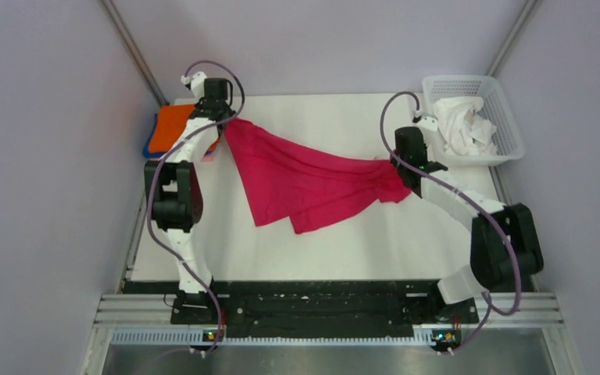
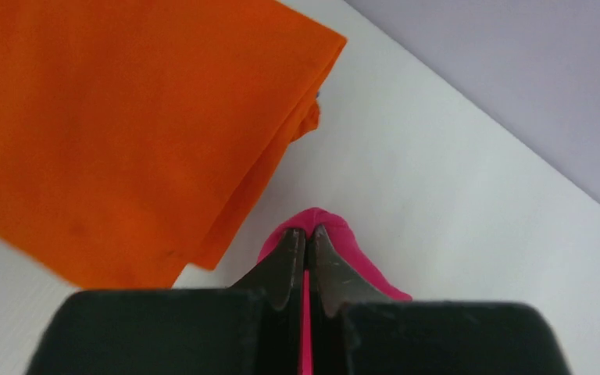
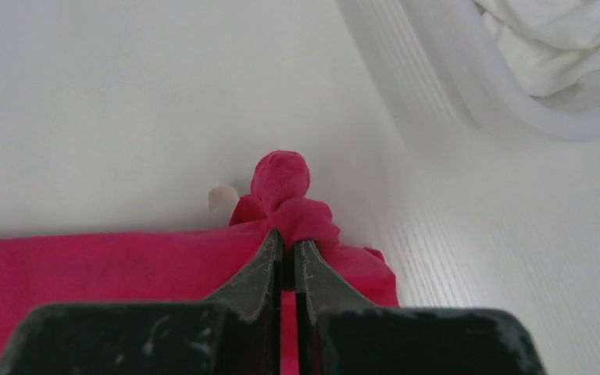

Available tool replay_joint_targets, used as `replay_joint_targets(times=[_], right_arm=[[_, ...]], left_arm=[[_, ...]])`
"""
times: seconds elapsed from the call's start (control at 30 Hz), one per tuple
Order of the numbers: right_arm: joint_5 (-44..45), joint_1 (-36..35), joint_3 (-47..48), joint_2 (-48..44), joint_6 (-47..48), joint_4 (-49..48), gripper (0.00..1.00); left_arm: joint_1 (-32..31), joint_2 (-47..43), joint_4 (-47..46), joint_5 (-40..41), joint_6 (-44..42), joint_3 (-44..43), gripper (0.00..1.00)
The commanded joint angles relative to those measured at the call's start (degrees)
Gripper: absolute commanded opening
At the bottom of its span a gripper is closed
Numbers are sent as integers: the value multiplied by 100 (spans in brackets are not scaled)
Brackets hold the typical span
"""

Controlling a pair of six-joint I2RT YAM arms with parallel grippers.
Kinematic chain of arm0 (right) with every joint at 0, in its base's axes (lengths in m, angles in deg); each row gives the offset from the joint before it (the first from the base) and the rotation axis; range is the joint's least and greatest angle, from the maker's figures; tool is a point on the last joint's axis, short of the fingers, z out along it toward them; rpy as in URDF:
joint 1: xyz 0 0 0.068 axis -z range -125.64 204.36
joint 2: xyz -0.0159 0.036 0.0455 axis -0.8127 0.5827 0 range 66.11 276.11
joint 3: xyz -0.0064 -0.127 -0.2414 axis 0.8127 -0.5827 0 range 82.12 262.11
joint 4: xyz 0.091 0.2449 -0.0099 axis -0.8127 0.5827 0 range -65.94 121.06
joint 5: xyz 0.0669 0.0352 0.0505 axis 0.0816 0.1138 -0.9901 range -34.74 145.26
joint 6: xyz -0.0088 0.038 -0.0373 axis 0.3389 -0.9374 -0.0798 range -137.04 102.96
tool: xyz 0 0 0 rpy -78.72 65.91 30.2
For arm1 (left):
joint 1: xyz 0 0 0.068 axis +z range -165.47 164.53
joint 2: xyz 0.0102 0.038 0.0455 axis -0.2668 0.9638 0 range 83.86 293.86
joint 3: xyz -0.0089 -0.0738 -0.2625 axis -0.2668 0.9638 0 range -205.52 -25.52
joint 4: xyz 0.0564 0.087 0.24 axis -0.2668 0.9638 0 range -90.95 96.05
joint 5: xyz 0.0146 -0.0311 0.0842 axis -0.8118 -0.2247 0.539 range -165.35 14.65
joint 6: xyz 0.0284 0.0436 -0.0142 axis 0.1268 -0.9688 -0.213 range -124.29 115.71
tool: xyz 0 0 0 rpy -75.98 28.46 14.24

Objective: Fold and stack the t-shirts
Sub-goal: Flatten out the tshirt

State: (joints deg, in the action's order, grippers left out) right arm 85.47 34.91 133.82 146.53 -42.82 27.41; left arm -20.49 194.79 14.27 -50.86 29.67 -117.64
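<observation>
Top external view: the red-pink shirt [image 1: 305,183] hangs btw my two arms like a hammock. My left fingers [image 2: 307,234] & my right fingers [image 3: 283,241] are both pinched shut, each on one end of it. The ends are up off the table [image 1: 344,242]. The middle sags toward my bases; can't tell if it touches down.

What could go bad: each grip is only a small bunch of cloth at the very tips. If I pull my arms apart too hard, one end could slip out & the shirt would drop in a heap. The orange shirt [image 2: 125,117] lies just beside my left fingers. If I drag low there, I could bump it & mess it up. The white basket [image 1: 509,125], w/ a white shirt [image 1: 462,125] in it, sits near my right fingers on the outer side. A swing that way could knock it.

Room: the most space is over the table btw my two sets of fingers & back toward my bases. The table edge is close on the outer side of the left fingers.
</observation>
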Motion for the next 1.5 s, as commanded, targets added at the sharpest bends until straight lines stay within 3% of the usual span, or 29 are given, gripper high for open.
replay_joint_targets(times=[0.0, 0.07, 0.17, 0.23, 0.27, 0.3, 0.33, 0.37, 0.43, 0.67, 0.9, 1.13, 1.37, 1.47], right_arm=[[-857, 416, 1024, 1175, -199, -925, 0], [-1117, 564, 1476, 1809, -208, -900, 3], [-1474, 728, 2166, 2557, -115, -779, 14], [-1639, 781, 2580, 2798, 54, -524, 31], [-1650, 783, 2719, 2825, 165, -379, 40], [-1658, 777, 2775, 2797, 185, -230, 55], [-1664, 778, 2716, 2684, 212, -183, 80], [-1669, 782, 2567, 2538, 231, -202, 96], [-1665, 778, 2061, 2009, 229, -244, 99], [-1562, 808, 329, 188, -236, 156, 99], [-1059, 864, -553, -544, -979, 357, 98], [-1130, 880, -761, -440, -1334, 223, 93], [-946, 877, -916, -402, -1409, 225, 89], [-919, 876, -989, -390, -1435, 188, 88]], left_arm=[[104, 962, 72, -587, 135, -1458, 0], [106, 1400, 148, -747, 153, -1911, 9], [106, 1765, 265, -907, 109, -2397, 37], [106, 1788, 513, -1044, 4, -2654, 70], [108, 1684, 623, -1105, -35, -2658, 79], [102, 1536, 678, -1189, -50, -2575, 84], [98, 1306, 693, -1270, -67, -2381, 88], [97, 1030, 669, -1339, -61, -2096, 92], [77, 395, 581, -1602, -35, -1269, 95], [-328, -2055, 1020, -1672, 238, 1620, 97], [-918, -3271, 2019, -1769, 917, 3457, 97], [-1341, -3018, 1775, -1890, 1480, 4025, 90], [-1340, -2264, 1799, -1888, 1647, 4012, 68], [-1353, -2126, 1806, -1789, 1767, 4079, 63]])
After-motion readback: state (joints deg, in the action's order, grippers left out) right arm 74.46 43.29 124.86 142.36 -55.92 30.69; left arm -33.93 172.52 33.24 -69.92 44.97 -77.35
